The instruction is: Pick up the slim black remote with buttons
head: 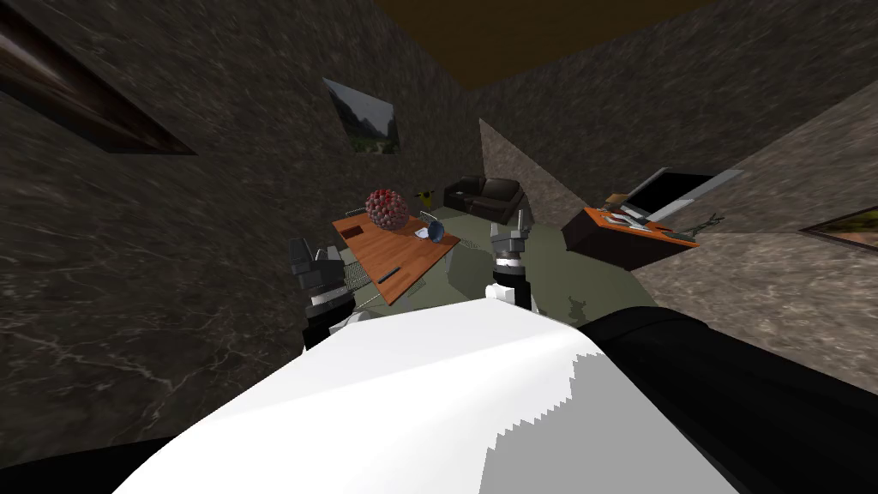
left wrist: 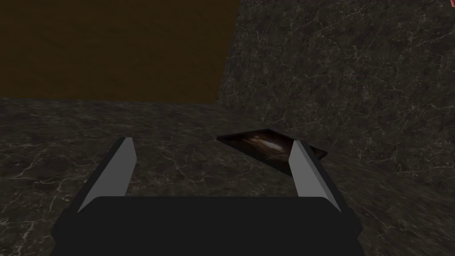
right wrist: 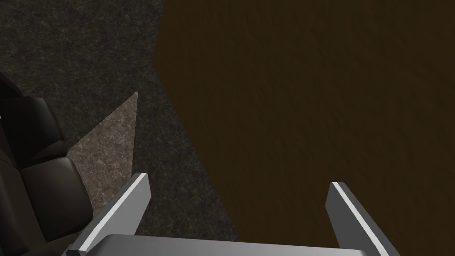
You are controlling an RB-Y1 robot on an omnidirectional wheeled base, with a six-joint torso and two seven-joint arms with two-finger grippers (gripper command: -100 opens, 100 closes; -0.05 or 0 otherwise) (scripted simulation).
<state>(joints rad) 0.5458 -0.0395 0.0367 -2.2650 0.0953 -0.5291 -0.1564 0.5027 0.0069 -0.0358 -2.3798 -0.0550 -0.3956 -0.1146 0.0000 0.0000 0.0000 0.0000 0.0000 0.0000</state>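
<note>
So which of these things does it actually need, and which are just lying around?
For the job: remote, lying on the table; left gripper and right gripper, both open.

Just lying about: red ball, blue orb, sofa, far desk, wall picture.

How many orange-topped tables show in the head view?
2. One table stands just ahead, carrying the slim dark remote near its front edge; the other table is farther off to the right, holding a monitor. Others may be hidden.
</note>
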